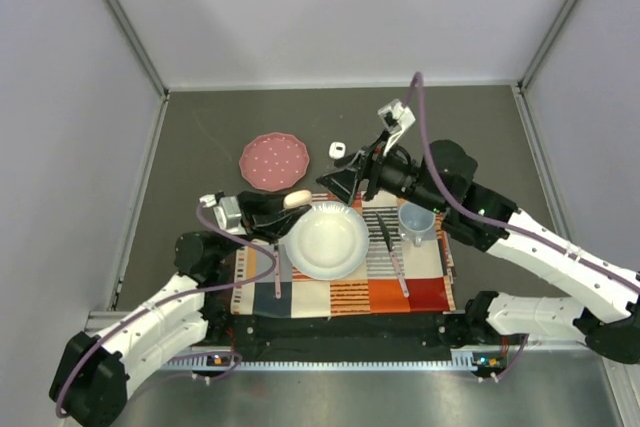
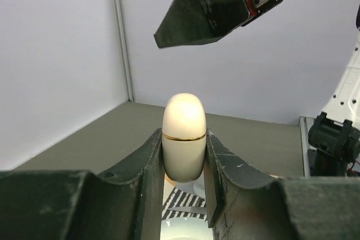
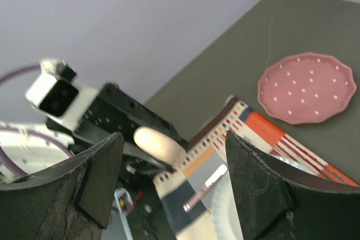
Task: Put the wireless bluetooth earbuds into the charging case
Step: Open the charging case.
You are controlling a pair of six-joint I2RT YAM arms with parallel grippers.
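The charging case (image 2: 184, 139) is a cream oval capsule with a thin gold band, and it looks closed. My left gripper (image 2: 183, 136) is shut on its lower half and holds it sideways above the white plate (image 1: 327, 240). The case also shows in the top view (image 1: 296, 198) and in the right wrist view (image 3: 157, 143). My right gripper (image 1: 348, 180) is open and empty. It hangs just above and to the right of the case, jaws spread wide (image 3: 174, 139). A tiny white item (image 1: 337, 149), possibly an earbud, lies on the dark table behind the grippers. No other earbud shows.
A pink dotted plate (image 1: 274, 161) lies at the back left. A colourful placemat (image 1: 400, 292) carries the white plate, a pale blue cup (image 1: 416, 221), a dark utensil (image 1: 385, 232) and a pink-handled utensil (image 1: 277, 277). Grey walls enclose the table.
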